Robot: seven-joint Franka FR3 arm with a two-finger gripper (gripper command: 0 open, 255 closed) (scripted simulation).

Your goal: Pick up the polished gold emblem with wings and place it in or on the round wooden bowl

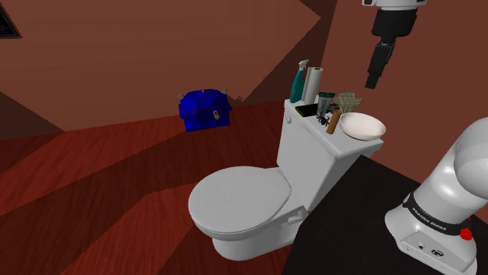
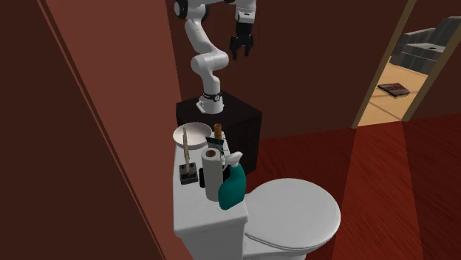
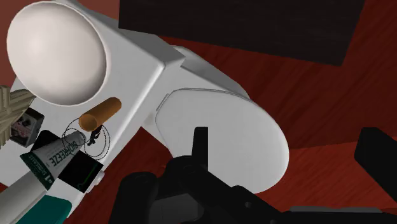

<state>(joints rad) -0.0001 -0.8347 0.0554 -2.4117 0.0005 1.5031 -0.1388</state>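
Note:
The round bowl (image 1: 362, 125) (image 2: 190, 135) (image 3: 56, 54) is drawn plain white and stands on the toilet tank's end nearest the stand. The emblem (image 1: 323, 119) (image 3: 94, 137) shows as a small, tan-gold, winged figure standing on a dark base on the tank lid beside a tube, between the bowl and the bottles. My gripper (image 1: 374, 78) (image 2: 241, 50) (image 3: 289, 149) hangs high above the tank, well clear of everything. Its fingers (image 3: 200, 143) stand apart, open, with nothing between them.
A teal spray bottle (image 1: 298, 84) (image 2: 233, 185), a white paper roll (image 1: 313, 82) (image 2: 212, 173), a tube (image 3: 54, 156) and small boxes crowd the tank's far end. The toilet lid (image 1: 238, 199) is down. A blue object (image 1: 204, 109) sits on the floor by the wall.

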